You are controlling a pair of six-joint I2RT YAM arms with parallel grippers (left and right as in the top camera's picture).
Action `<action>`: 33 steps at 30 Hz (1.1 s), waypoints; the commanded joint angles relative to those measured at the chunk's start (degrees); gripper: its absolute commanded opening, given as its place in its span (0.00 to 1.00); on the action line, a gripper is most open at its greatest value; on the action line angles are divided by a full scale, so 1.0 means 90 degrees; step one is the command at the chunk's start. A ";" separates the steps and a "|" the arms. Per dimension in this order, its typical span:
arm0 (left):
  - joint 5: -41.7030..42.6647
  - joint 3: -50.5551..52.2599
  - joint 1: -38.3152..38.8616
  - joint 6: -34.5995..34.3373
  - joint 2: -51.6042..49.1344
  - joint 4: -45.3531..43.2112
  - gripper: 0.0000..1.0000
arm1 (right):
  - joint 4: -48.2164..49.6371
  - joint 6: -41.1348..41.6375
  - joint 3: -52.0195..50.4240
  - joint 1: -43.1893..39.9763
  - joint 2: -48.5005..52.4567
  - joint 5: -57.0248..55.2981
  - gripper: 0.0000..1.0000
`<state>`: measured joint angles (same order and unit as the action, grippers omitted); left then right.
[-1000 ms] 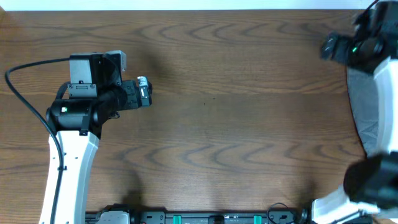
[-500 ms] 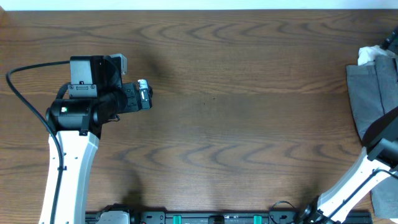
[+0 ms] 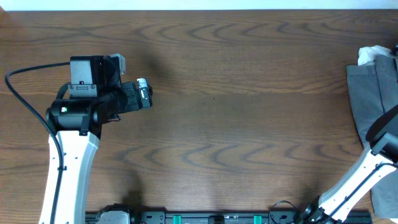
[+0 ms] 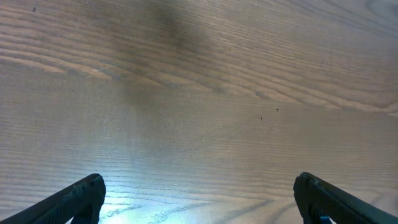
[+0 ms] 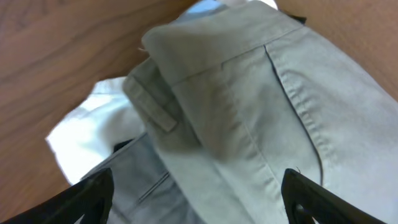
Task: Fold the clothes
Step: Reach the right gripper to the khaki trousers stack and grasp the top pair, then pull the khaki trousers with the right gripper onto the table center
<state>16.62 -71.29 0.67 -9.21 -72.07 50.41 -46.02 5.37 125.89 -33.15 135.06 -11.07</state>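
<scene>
The olive-khaki shorts (image 3: 372, 99) lie bunched at the table's right edge, partly cut off by the frame, with pale lining (image 3: 369, 55) showing at their far end. In the right wrist view the shorts (image 5: 249, 106) fill the picture, with a folded waistband, a belt loop, a pocket seam and white lining (image 5: 93, 127). My right gripper (image 5: 198, 186) hovers open just above them, holding nothing; in the overhead view it is off the frame's edge. My left gripper (image 3: 144, 93) is open and empty over bare wood at the left (image 4: 199, 186).
The wooden table (image 3: 236, 124) spreads between the two arms. My right arm's white forearm (image 3: 367, 168) rises from the bottom right along the table's right edge. A black cable (image 3: 25, 68) loops behind the left arm.
My right arm has swung from over the top right corner out past the right edge, uncovering the shorts. The left arm has not moved.
</scene>
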 commanded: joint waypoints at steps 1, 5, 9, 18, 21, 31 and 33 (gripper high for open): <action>0.0107 -0.0124 0.0007 -0.0075 -0.0019 0.0012 0.98 | 0.0027 -0.0107 0.0070 -0.0024 0.0415 -0.0357 0.84; 0.0107 -0.0124 0.0007 -0.0136 -0.0019 0.0012 0.98 | 0.0095 -0.0104 0.0070 -0.0051 0.0495 -0.0415 0.84; 0.0104 -0.0124 0.0007 -0.0136 -0.0019 0.0007 0.98 | 0.0136 -0.0104 0.0070 -0.0068 0.0495 -0.0444 0.76; 0.0104 -0.0124 0.0007 -0.0134 -0.0019 0.0002 0.98 | 0.0087 -0.0068 0.0075 -0.0121 0.0481 -0.0998 0.36; 0.0104 -0.0124 0.0007 -0.0134 -0.0019 -0.0019 0.98 | 0.0044 0.0051 0.0075 -0.0163 0.0481 -0.1013 0.25; 0.0104 -0.0124 0.0007 -0.0134 -0.0019 -0.0044 0.98 | 0.0119 0.0078 0.0097 -0.0165 -0.0078 -0.0386 0.01; 0.0104 -0.0124 0.0007 -0.0134 -0.0019 -0.0078 0.98 | 0.0126 0.0012 0.0097 -0.0165 -0.0355 0.0260 0.01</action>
<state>16.62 -71.26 0.67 -10.33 -72.07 49.95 -45.52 5.63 125.89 -34.02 138.54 -15.70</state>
